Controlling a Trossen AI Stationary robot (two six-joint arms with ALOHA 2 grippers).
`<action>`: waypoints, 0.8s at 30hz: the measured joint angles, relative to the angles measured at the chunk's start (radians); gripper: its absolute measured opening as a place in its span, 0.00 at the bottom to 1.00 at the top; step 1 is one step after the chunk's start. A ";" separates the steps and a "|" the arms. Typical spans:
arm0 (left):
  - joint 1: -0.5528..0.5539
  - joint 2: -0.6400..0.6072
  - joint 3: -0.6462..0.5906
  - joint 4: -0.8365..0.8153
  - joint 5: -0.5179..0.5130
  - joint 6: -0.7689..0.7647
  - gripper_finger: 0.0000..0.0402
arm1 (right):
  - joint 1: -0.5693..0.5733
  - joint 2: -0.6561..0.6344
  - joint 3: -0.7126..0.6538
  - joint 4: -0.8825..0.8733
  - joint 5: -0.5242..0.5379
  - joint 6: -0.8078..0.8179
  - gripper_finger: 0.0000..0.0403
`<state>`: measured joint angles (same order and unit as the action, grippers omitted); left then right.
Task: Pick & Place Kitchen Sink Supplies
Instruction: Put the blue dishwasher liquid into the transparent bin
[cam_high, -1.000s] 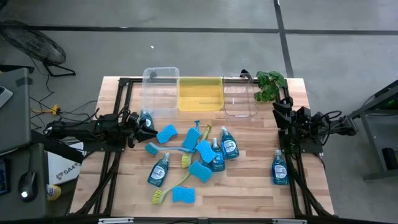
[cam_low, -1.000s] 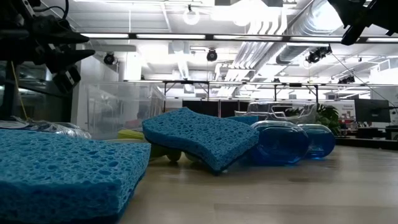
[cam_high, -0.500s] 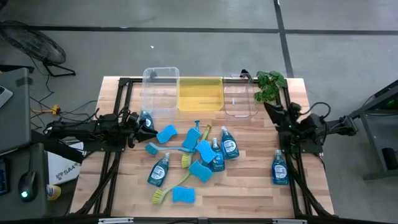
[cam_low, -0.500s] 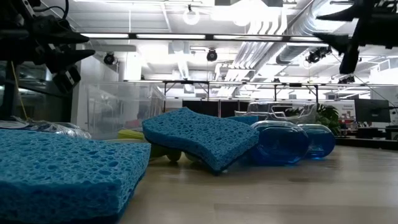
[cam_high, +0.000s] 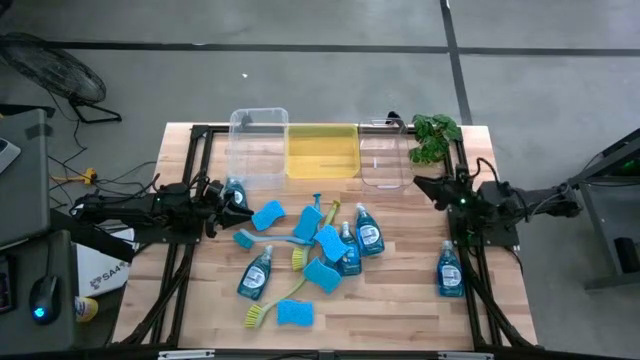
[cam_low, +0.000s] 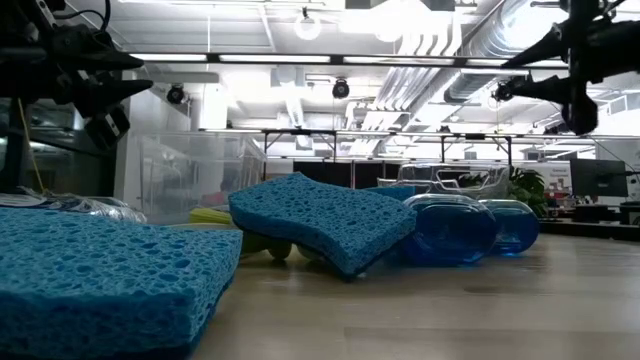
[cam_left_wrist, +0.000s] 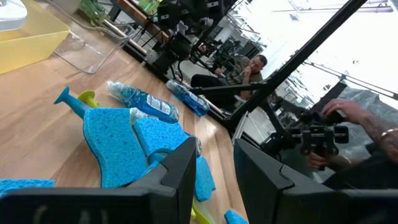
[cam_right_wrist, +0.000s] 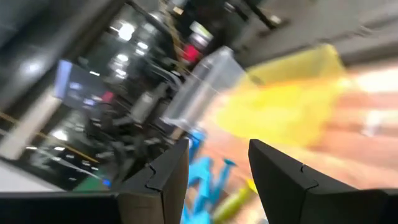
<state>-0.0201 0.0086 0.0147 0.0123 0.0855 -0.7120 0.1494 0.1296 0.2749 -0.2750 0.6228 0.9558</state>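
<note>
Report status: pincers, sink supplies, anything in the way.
Left pincer open, empty, by the left table edge. Right pincer open, empty, raised near the plant. Soap bottles, sponges, brushes loose mid-table. Nothing in the way.

No text, label or number is legible in these views, except some letters on the white box.

Blurred throughout in the right wrist view: yellow bin (cam_right_wrist: 292, 99), clear bin (cam_right_wrist: 202, 87), blue supplies beyond. Cut off by the low view's left edge: nearest sponge (cam_low: 100, 275). Partly hidden behind the middle sponge (cam_low: 320, 220): one soap bottle (cam_low: 450, 230).
</note>
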 joint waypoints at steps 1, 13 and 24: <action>0.000 0.000 0.000 0.000 0.000 0.000 0.26 | -0.003 0.026 0.026 -0.051 0.000 0.030 0.40; 0.000 0.000 0.000 0.000 0.000 0.000 0.26 | -0.012 0.395 0.295 -0.265 -0.181 0.262 0.40; 0.000 0.000 0.000 0.000 0.000 0.000 0.26 | 0.033 0.690 0.416 -0.225 -0.555 0.419 0.40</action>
<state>-0.0204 0.0090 0.0147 0.0121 0.0856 -0.7123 0.1821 0.8195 0.6909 -0.5001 0.0681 1.3747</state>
